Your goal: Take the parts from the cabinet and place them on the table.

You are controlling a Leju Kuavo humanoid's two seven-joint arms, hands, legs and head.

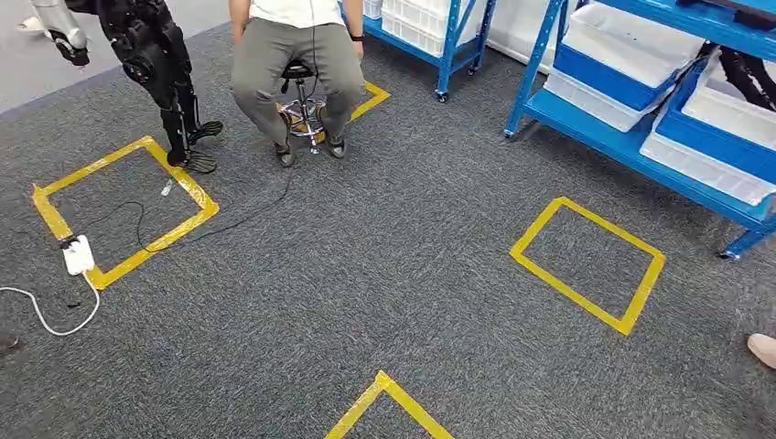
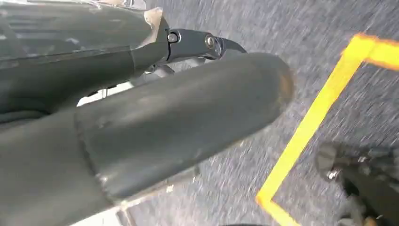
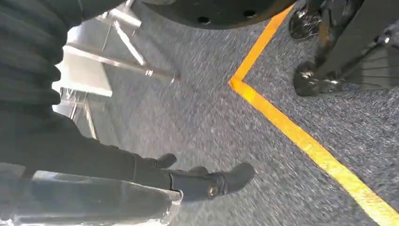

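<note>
Grey carpet (image 1: 384,274) fills the room, marked with yellow tape squares (image 1: 586,265). At left stands another robot (image 1: 156,64) — then a seated person (image 1: 293,64). Blue shelves (image 1: 641,137) with white bins (image 1: 631,46) stand at right. Left hand (image 2: 141,127) looks empty, though blurred; right hand (image 3: 207,181) holds nothing, fingers apart.

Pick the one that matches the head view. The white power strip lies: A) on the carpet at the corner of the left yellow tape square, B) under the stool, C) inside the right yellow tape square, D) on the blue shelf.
A: the white power strip lies on the carpet, on the corner of the left yellow tape square.
</note>
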